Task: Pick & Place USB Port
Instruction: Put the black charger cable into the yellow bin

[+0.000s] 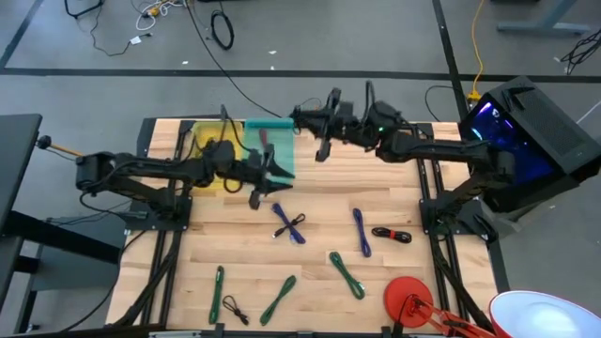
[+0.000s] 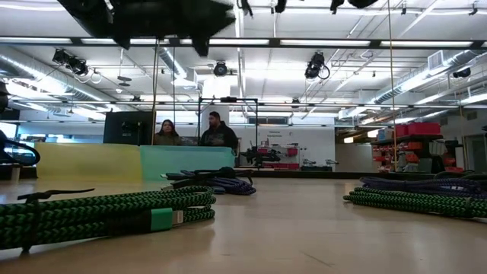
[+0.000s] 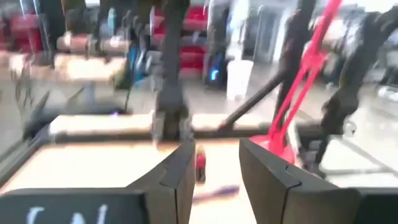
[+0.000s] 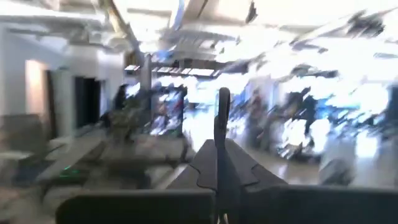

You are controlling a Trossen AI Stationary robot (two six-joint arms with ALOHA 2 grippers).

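We see the left gripper (image 1: 272,178) held above the table (image 1: 413,282) just in front of the teal bin (image 1: 272,145); in the left wrist view its fingers (image 3: 177,177) stand apart w/ a clear gap, nothing between them; the right gripper (image 1: 305,117) reaches in from the right side, by the teal bin's far corner; in the right wrist view its jaws are pressed together on a thin dark cable (image 4: 222,124) that sticks up past the tips; we can't tell its colour or which end it is. A yellow bin (image 1: 208,150) sits touching the teal one, on its left. On the table nearer the front: blue cables (image 1: 289,225) approx. mid-table, a black-and-red cable (image 1: 391,234) to their right, green cables (image 1: 347,275) along the front; low view shows a green cable (image 2: 114,213) close up. Two people (image 2: 190,133) stand in the room beyond.
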